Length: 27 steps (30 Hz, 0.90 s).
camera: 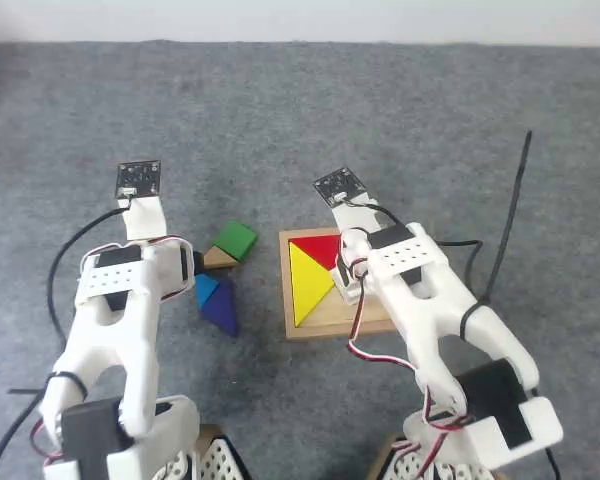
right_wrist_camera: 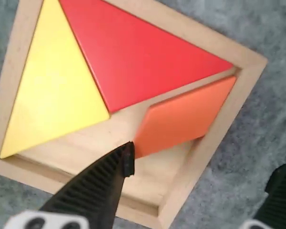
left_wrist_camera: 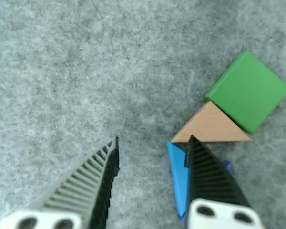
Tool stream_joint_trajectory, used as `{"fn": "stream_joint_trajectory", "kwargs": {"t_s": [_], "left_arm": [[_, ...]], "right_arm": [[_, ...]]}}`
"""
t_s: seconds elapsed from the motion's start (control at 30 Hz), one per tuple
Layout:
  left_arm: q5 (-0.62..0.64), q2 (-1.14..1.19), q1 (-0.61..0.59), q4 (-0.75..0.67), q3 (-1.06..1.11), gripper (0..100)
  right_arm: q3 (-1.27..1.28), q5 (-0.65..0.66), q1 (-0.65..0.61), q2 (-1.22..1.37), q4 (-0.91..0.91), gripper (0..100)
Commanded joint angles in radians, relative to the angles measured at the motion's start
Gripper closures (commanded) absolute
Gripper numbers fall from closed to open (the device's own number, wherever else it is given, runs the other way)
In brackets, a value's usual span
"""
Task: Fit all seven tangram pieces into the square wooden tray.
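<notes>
Open about halfway and empty, my left gripper [left_wrist_camera: 155, 152] hangs over the grey mat [left_wrist_camera: 62, 71], which shows bare between the fingers; one finger [left_wrist_camera: 207, 181] covers part of the blue triangle [left_wrist_camera: 177, 181]. A dark blue piece [camera: 222, 312] touches that triangle on the side nearer my base. Just past the fingertip lies the tan triangle [left_wrist_camera: 210, 128], its corner meeting the blue one, and beyond it the green square [left_wrist_camera: 248, 90], edge to edge with the tan. My right gripper [right_wrist_camera: 205, 169] is spread wide with nothing in it, over the tray [right_wrist_camera: 205, 143]: one fingertip [right_wrist_camera: 119, 171] sits at the near corner of the orange piece [right_wrist_camera: 183, 117], touching or not I cannot tell, the other finger out past the rim. Orange lies inside, along the rim and the red triangle [right_wrist_camera: 138, 52]. Red fills the far side; the yellow triangle [right_wrist_camera: 47, 95] meets it along one edge, toward the loose pieces.
</notes>
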Motion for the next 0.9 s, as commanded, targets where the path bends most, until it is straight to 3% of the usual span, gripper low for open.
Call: {"fn": "stream_joint_trajectory", "kwargs": {"t_s": [0.0,0.43,0.87], "left_arm": [[-0.009,0.000,0.006,-0.015,-0.005,78],[-0.009,0.000,0.006,-0.015,-0.007,78],[-0.009,0.000,0.006,-0.014,-0.007,78]], "right_arm": [[-0.002,-0.011,-0.013,-0.039,-0.013,56.5],[0.000,-0.003,-0.054,-0.038,0.008,56.5],[-0.002,0.046,0.094,0.068,0.018,56.5]]}}
